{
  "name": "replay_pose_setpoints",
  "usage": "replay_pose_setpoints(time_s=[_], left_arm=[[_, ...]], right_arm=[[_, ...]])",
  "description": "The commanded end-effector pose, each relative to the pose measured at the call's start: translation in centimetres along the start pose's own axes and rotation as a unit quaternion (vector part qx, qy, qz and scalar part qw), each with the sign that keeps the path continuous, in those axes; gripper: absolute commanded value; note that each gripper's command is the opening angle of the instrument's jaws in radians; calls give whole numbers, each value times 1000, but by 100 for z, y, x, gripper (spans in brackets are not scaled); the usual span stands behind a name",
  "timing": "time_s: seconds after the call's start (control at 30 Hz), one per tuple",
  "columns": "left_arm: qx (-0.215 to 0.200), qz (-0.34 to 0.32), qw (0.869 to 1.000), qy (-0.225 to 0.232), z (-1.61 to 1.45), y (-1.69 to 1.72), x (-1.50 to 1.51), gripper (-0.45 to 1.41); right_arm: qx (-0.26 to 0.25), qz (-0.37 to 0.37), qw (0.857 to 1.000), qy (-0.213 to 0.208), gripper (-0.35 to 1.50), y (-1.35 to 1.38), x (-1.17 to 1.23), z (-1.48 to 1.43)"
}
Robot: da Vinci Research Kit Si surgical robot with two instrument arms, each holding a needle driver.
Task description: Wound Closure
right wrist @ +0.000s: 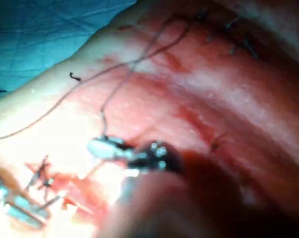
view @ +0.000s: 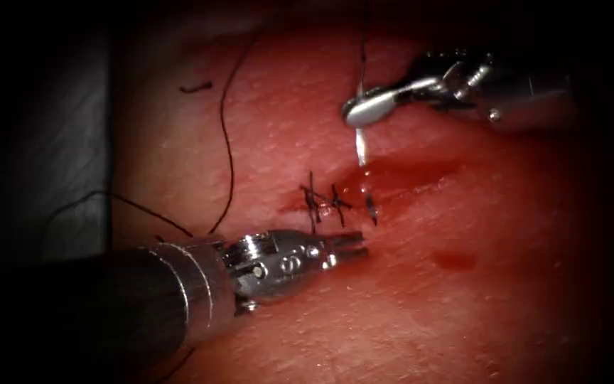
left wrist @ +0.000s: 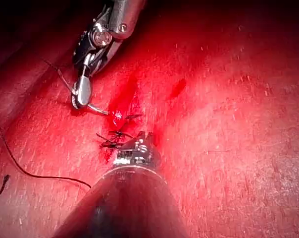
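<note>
Right claw (view: 358,112) clamped on needle (view: 360,146) near its upper end; tip out of tissue (view: 506,284) on near side of the cut (view: 364,186). Left claw (view: 353,242) narrow, holding nothing, nearer the stitches (view: 321,203).

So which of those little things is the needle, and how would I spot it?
Start at the dark knotted stitches on the tissue. Just right of them lies red fluid; the needle dips into it, held by the right tool. Unlike the thread, it is bright metal.
</note>
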Motion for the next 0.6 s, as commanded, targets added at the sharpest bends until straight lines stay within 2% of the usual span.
replay_pose_setpoints(time_s=[0.03, 0.13, 0.27, 0.6], left_arm=[[-2, 0, 1000, 0, 8, 2, -3, -13], [-3, 1, 1000, 1, 8, 0, -4, -13], [-3, 1, 1000, 1, 8, -1, -4, -13], [-4, 1, 1000, 1, 6, -2, -4, -13]], right_arm=[[13, 14, 1000, -4, -35, -4, -10, 14], [41, 61, 997, -22, -35, -18, -22, 25], [51, 95, 994, -32, -35, -29, -34, 35], [68, 119, 989, -54, -35, -62, -69, 46]])
